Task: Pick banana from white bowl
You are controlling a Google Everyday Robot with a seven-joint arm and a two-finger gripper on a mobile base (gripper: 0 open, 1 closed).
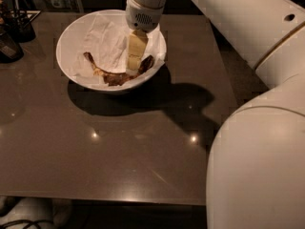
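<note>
The white bowl (76, 32) stands on the far left part of the dark table, lined with crumpled white paper. The banana (114, 75) lies curved along the bowl's near inner side, dark brown, its thin stem pointing up left. My gripper (134, 65) reaches down into the bowl from above, its pale fingers (136, 49) over the banana's right half, tips at or just above it. I cannot tell whether it touches the banana.
The dark glossy table (119, 147) runs toward me with its front edge near the bottom. Dark objects (14, 32) stand at the far left edge. My large white arm (257, 128) fills the right side and casts a shadow right of the bowl.
</note>
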